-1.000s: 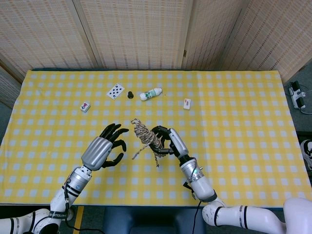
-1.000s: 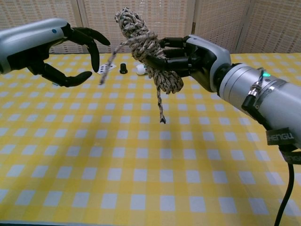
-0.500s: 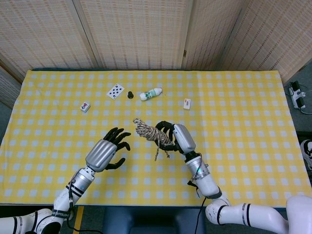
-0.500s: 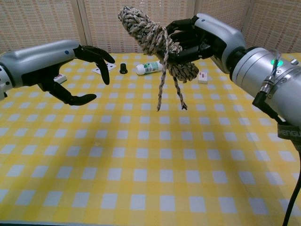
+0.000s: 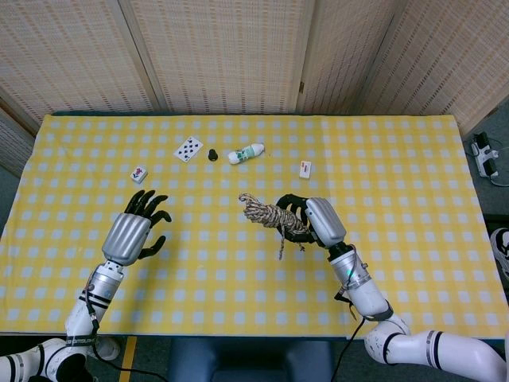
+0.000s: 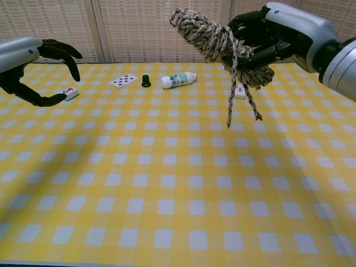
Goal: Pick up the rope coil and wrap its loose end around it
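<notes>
My right hand (image 5: 316, 223) (image 6: 272, 40) holds the speckled tan rope coil (image 5: 269, 214) (image 6: 211, 39) up above the middle of the yellow checked table (image 5: 398, 159). The coil lies roughly level, one end pointing left. Two loose rope ends (image 6: 231, 105) (image 5: 282, 241) dangle below it. My left hand (image 5: 134, 232) (image 6: 33, 61) hovers far to the left, fingers spread and curved, holding nothing and well apart from the coil.
At the back of the table lie a playing card (image 5: 188, 149) (image 6: 123, 81), a small black cap (image 5: 213, 154) (image 6: 146, 80), a white bottle (image 5: 245, 153) (image 6: 177, 80) on its side, a small white tile (image 5: 305, 169) and another tile (image 5: 139, 173) (image 6: 70, 93) at left.
My right hand has carried the coil to the right and higher. The left hand has drawn away to the left, widening the gap.
</notes>
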`<state>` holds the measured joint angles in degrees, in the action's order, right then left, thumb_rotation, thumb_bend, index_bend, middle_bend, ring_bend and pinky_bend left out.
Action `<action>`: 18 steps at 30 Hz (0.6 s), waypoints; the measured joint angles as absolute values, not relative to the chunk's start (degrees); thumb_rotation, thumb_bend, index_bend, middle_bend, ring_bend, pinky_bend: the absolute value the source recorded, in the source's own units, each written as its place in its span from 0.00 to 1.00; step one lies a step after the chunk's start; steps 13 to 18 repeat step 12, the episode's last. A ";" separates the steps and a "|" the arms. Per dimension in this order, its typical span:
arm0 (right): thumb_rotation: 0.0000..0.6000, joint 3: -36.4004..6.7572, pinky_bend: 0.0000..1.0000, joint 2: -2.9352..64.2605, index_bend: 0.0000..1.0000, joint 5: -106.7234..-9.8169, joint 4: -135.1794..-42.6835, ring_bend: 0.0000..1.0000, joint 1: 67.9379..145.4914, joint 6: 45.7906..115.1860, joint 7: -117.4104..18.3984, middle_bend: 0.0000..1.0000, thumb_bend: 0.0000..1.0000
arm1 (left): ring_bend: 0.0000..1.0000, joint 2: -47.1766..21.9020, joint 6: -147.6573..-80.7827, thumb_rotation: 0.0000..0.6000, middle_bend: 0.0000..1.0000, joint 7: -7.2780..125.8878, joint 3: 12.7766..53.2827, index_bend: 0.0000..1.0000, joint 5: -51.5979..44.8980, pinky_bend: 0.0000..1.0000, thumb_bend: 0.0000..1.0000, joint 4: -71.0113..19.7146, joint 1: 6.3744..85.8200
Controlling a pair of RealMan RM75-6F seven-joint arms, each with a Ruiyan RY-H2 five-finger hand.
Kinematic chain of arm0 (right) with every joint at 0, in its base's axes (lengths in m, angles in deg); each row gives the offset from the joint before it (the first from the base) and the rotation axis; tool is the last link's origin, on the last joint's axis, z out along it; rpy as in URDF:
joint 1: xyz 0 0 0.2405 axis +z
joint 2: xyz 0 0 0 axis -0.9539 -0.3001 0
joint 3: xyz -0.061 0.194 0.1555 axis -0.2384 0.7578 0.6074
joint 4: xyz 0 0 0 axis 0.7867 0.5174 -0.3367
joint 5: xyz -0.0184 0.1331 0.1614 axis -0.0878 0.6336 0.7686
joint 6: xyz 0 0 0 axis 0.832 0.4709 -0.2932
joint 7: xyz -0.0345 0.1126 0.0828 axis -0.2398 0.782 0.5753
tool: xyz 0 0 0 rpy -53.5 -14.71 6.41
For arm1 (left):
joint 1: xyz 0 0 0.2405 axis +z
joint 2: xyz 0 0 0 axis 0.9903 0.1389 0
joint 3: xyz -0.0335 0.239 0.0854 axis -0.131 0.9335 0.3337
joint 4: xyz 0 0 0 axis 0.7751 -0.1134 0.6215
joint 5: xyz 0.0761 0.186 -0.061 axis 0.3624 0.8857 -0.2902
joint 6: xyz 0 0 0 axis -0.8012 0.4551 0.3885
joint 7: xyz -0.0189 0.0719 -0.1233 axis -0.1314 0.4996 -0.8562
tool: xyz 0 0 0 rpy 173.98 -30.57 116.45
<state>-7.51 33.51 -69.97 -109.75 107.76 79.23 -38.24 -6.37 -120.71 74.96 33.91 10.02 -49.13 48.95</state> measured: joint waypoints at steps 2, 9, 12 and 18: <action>1.00 -7.87 0.70 32.04 0.80 -70.00 -110.41 0.69 106.91 79.36 -36.95 0.64 0.73 | 0.03 -6.25 -122.90 1.00 0.16 74.70 34.13 0.41 11.02 0.00 0.41 -47.04 50.16; 1.00 -9.12 0.70 28.92 0.80 -70.92 -111.39 0.69 105.07 80.45 -35.70 0.64 0.73 | 0.03 -4.45 -130.07 1.00 0.16 74.35 36.01 0.34 15.54 0.00 0.41 -40.81 55.26; 1.00 -9.50 0.70 27.69 0.80 -71.18 -112.16 0.69 104.65 80.54 -35.44 0.64 0.73 | 0.03 -3.28 -132.15 1.00 0.16 74.74 37.10 0.32 15.76 0.00 0.41 -40.30 57.98; 1.00 -9.50 0.70 27.69 0.80 -71.18 -112.16 0.69 104.65 80.54 -35.44 0.64 0.73 | 0.03 -3.28 -132.15 1.00 0.16 74.74 37.10 0.32 15.76 0.00 0.41 -40.30 57.98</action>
